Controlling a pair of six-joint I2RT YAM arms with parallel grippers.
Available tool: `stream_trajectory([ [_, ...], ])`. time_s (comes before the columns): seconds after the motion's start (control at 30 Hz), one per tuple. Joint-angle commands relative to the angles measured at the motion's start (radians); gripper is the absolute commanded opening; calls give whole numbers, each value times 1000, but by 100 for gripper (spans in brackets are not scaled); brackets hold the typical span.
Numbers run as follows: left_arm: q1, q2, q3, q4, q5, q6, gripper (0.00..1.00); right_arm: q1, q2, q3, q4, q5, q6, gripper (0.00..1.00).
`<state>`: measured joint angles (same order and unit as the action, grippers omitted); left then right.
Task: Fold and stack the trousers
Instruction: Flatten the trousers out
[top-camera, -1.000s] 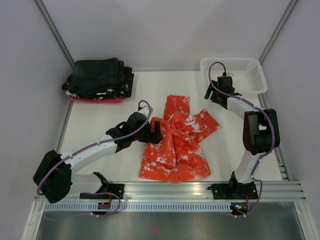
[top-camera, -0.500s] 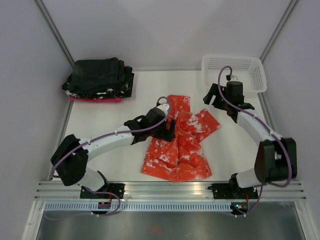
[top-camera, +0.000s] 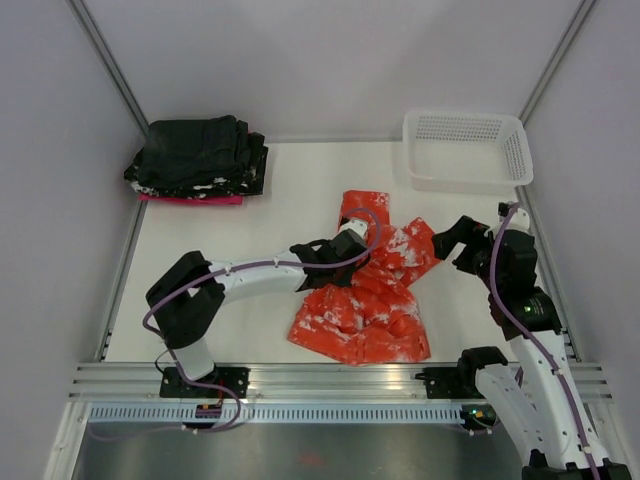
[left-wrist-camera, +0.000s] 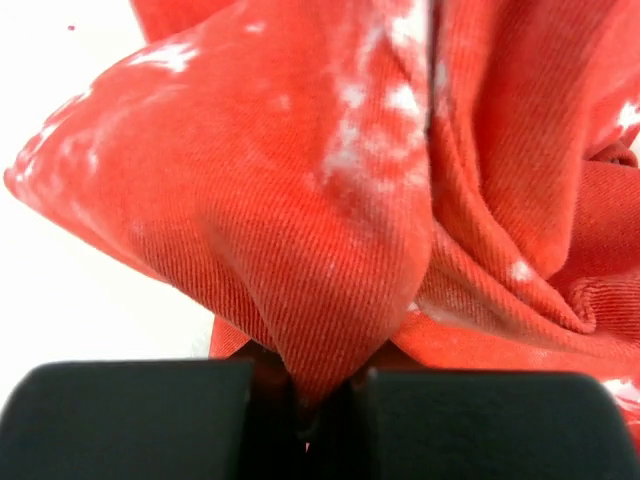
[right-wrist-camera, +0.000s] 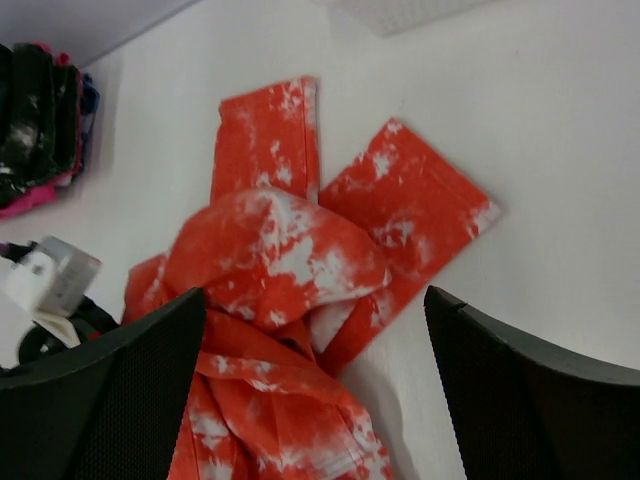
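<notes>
We are pinching a raised fold of the trousers (top-camera: 365, 305), lying crumpled mid-surface (top-camera: 250, 225), in our left tool (top-camera: 360, 247), probably to drag it flat. Our right tool (top-camera: 448, 240) is hovering wide at their right edge, gripping nothing.

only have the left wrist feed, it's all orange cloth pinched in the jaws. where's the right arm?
Observer: The right gripper is open and holds nothing, just beside the right-hand leg end of the trousers.
Operator: where on the cloth is left holding?
Observer: The left gripper pinches a bunch near the middle, and the trousers lie crumpled, not flat.
Operator: anything to stack on?
Observer: A pile of black folded garments sits in the far left corner.
</notes>
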<state>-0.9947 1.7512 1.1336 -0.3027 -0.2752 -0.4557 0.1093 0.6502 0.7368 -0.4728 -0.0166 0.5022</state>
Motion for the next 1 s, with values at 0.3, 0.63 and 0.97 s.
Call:
stream_trajectory([
  [0.3, 338, -739, -63, -185, -107, 114, 2, 10, -70, -114, 88, -301, 61, 93],
  [0.63, 138, -457, 404, -479, 34, 201, 14, 89, -101, -142, 119, -149, 158, 94],
  [0.97, 5, -460, 207, -345, -74, 74, 100, 89, -33, 141, -170, 133, 114, 98],
])
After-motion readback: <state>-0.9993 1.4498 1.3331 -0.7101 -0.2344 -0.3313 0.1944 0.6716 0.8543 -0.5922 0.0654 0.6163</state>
